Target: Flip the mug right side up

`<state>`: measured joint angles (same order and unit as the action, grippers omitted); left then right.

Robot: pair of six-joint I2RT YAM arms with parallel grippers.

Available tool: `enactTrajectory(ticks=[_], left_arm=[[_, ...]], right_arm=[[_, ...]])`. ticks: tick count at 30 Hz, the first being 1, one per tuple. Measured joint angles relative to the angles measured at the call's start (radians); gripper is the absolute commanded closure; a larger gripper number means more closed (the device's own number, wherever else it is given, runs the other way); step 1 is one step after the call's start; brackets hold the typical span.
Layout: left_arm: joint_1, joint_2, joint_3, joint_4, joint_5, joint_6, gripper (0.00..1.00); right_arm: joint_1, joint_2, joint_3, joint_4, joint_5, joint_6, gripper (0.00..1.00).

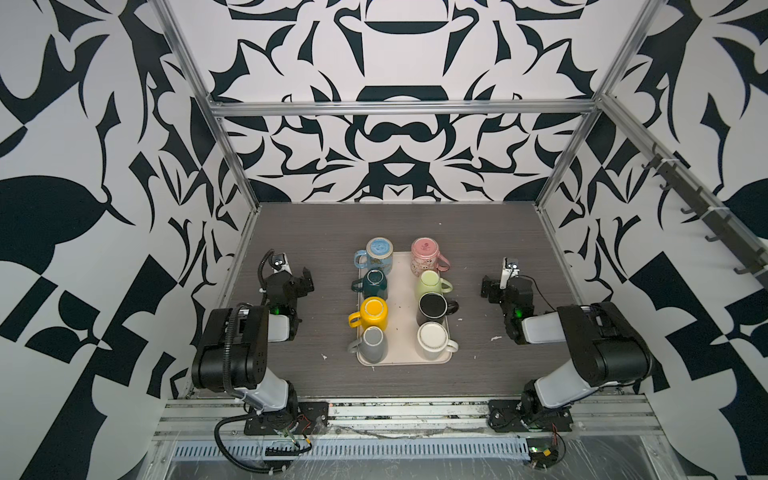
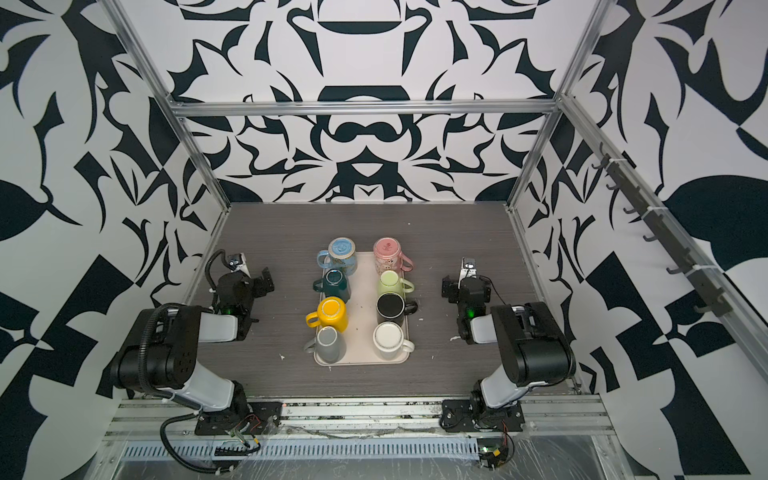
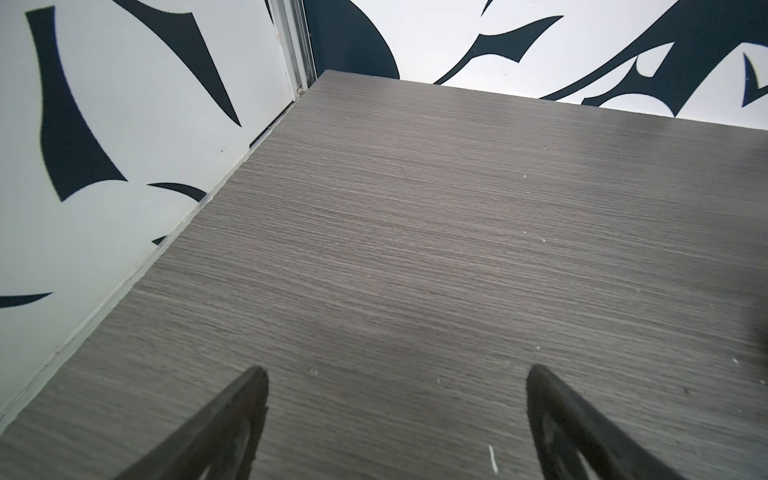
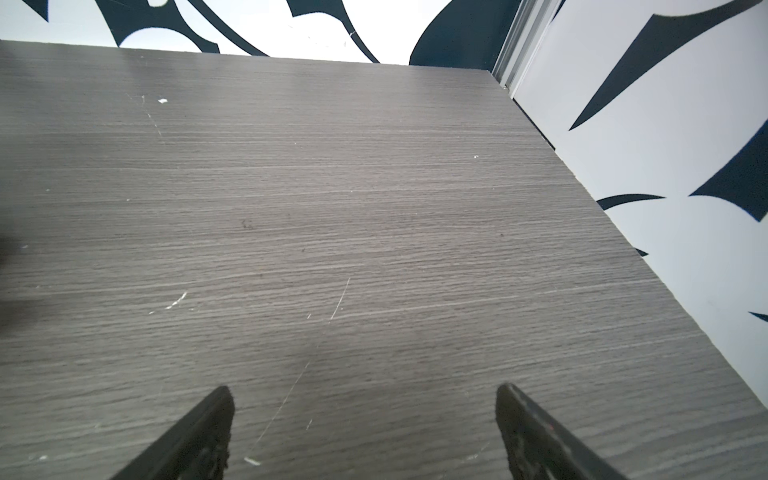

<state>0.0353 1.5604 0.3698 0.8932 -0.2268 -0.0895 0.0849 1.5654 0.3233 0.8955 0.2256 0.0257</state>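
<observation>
Left gripper (image 3: 397, 374) and right gripper (image 4: 363, 390) are spread, empty, at nine and three o'clock of the tray (image 1: 404, 291); crowded inverted mugs (image 1: 374, 309) could be knocked.

Bright, even light, soft shadows; wrist views blur near the edges.

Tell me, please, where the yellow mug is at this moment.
In both top views the yellow mug stands upside down in the left column on the cream tray, between the dark green mug behind and the grey mug in front.
</observation>
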Motion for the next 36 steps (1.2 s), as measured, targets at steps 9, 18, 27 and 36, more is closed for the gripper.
enactTrajectory(ticks=[9, 18, 27, 36], left_arm=[[0.000, -0.012, 0.000, -0.017, 0.005, 0.002, 0.00], [0.000, -0.342, 0.122, -0.367, 0.000, -0.035, 0.01], [0.000, -0.655, 0.250, -0.697, 0.060, -0.248, 0.03], [0.000, -0.708, 0.288, -0.936, 0.126, -0.576, 0.04]], right_arm=[[0.000, -0.032, 0.032, -0.098, 0.018, 0.002, 0.10], [0.000, -0.283, 0.178, -0.412, 0.027, 0.043, 0.15], [0.000, -0.487, 0.431, -0.912, -0.021, 0.248, 0.23], [0.029, -0.481, 0.552, -1.180, -0.207, 0.586, 0.38]])
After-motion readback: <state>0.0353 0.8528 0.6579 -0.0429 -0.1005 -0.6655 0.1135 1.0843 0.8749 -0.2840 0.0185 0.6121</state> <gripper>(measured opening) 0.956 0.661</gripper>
